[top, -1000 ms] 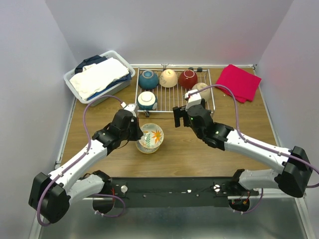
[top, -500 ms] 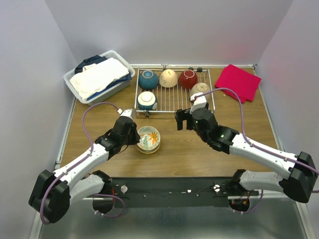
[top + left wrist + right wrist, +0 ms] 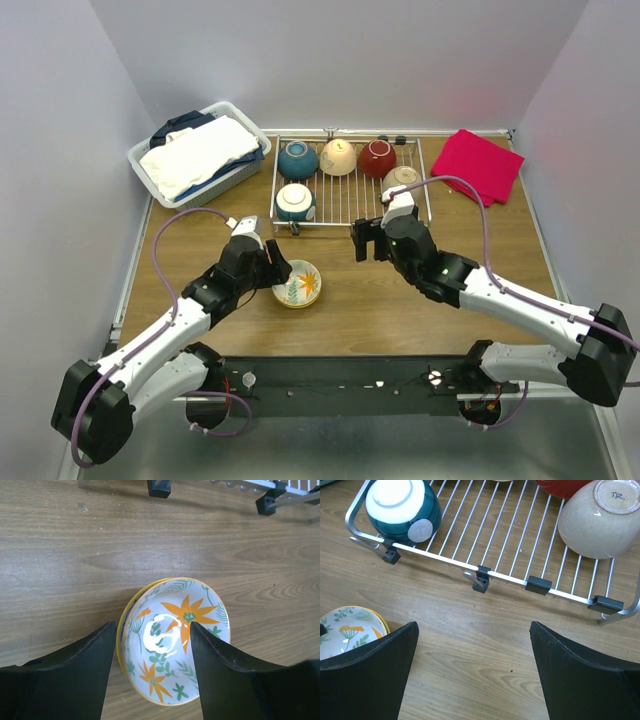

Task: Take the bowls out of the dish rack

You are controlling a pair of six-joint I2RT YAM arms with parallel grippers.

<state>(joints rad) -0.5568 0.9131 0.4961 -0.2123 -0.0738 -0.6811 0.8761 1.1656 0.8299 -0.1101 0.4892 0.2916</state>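
Left gripper [image 3: 152,630] released, straddling floral bowl [image 3: 175,645] on table [image 3: 60,540]; right gripper [image 3: 473,627] spread, empty, near dish rack [image 3: 445,555]. Beige bowl [image 3: 592,522] inverted: rigid, likely slick, brittle; pinch its foot ring [image 3: 600,502].

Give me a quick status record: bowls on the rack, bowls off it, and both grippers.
on dish rack: five bowls, back teal bowl, front teal bowl, cream bowl, dark red bowl, beige bowl
off rack: floral bowl, upright on table, a second yellow rim showing under it
left gripper: open, over floral bowl, not gripping
right gripper: open, empty, over table before rack's near rim
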